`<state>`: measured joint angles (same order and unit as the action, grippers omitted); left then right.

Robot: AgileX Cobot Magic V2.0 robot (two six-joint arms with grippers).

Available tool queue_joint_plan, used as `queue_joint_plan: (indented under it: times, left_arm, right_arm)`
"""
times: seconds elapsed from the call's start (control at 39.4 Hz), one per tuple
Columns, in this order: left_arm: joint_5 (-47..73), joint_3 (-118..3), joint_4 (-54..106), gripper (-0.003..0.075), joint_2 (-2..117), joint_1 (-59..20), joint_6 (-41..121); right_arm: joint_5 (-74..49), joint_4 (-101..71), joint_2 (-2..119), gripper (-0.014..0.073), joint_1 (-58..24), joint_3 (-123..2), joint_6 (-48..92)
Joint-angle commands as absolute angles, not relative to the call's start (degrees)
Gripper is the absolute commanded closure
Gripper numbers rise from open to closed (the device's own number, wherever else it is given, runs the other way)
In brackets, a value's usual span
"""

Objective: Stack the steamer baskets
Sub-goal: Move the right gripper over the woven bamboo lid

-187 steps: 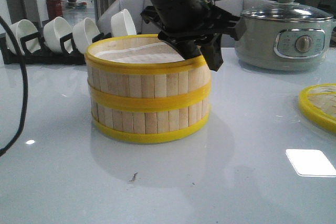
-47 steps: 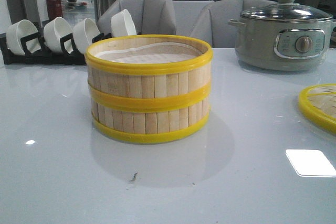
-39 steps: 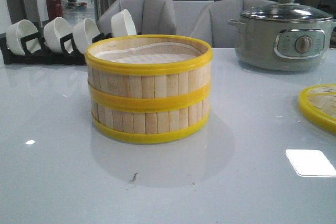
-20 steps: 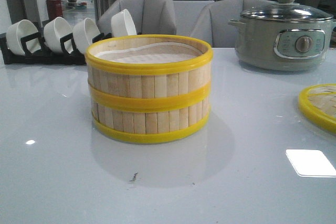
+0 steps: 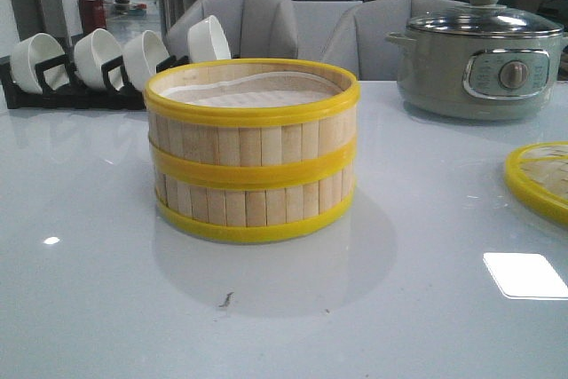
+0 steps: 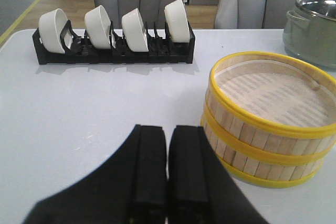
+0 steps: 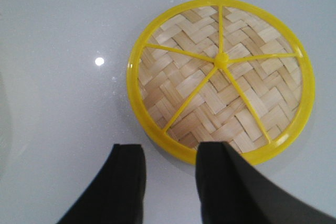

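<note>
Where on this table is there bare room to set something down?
Bare table in front of the stacked steamer baskets, and between them and the woven lid. Crowded behind: the bowl rack and grey pot.

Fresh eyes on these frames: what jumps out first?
The two steamer baskets stacked one on the other in the middle of the table, yellow rings bright against pale slats. Next, the woven lid lying flat off to the right, with the open right end effector hovering at its rim, while the left end effector is shut beside the stack. Behind are a rack of white bowls and a grey pot.
</note>
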<state>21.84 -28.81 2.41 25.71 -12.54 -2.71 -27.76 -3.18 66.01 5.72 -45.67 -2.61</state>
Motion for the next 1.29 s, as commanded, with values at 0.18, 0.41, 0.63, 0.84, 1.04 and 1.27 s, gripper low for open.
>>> queue_joint_plan:
  times: [0.18, 0.41, 0.63, 0.84, 1.04, 1.27]
  left_arm:
    - [16.69, -30.55, 2.52, 0.0634, 25.94, -12.73, -3.11]
    - [16.69, -30.55, 2.52, 0.0634, 25.94, -12.73, -3.11]
    - [16.69, -30.55, 2.52, 0.0634, 25.94, -12.73, -3.11]
    - [16.69, -30.55, 2.52, 0.0634, 25.94, -12.73, -3.11]
    - [16.60, -30.55, 2.52, 0.0634, 25.94, -12.73, -3.11]
    - [16.60, -30.55, 2.52, 0.0634, 25.94, -12.73, -3.11]
  right_arm:
    - [-28.77, -2.97, 79.18, 0.0235, 7.07, -60.78, -1.81]
    - [-35.38, -2.91, 90.88, 0.0235, 8.84, -73.22, -1.81]
    - [-40.93, -2.63, 98.63, 0.0235, 10.00, -79.66, -1.81]
    - [-41.33, 0.00, 101.64, 0.0235, 11.83, -80.29, -1.81]
    - [-39.98, 0.00, 103.43, 0.0235, 12.15, -80.29, -1.81]
    - [-38.14, 0.00, 104.85, 0.0235, 12.15, -80.29, -1.81]
